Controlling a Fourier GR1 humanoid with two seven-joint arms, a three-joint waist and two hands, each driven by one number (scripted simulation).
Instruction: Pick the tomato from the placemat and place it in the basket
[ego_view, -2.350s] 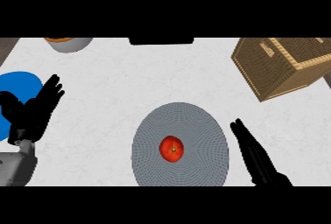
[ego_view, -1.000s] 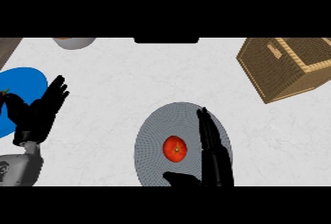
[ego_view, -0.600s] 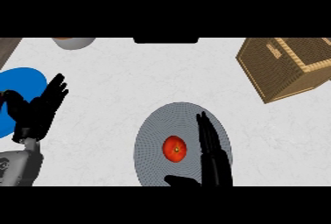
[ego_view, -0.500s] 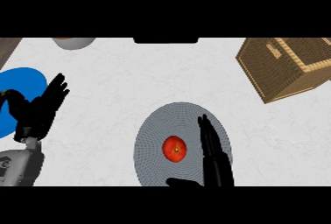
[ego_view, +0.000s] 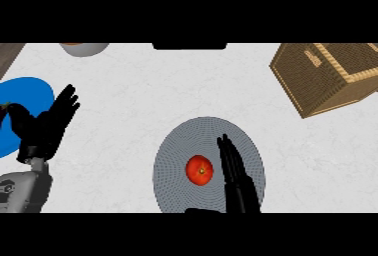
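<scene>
A red tomato (ego_view: 199, 169) lies on a round grey placemat (ego_view: 199, 132) in the lower middle of the head view. My right hand (ego_view: 238, 176) stands just right of the tomato, fingers straight and pointing away, thumb low near the mat's near edge; it looks close beside the tomato with nothing held. A wooden slatted basket (ego_view: 328, 75) sits at the upper right. At the left edge my left hand (ego_view: 46, 129) rests open, fingers up.
A blue plate (ego_view: 29, 95) lies at the left, partly behind the left hand. A grey bowl (ego_view: 83, 48) shows at the top left and a dark object (ego_view: 189, 45) at the top middle. White counter lies between mat and basket.
The right hand came in from the mat's right side to stand beside the tomato, and has barely shifted in the last second. The tomato and left hand kept their places.
</scene>
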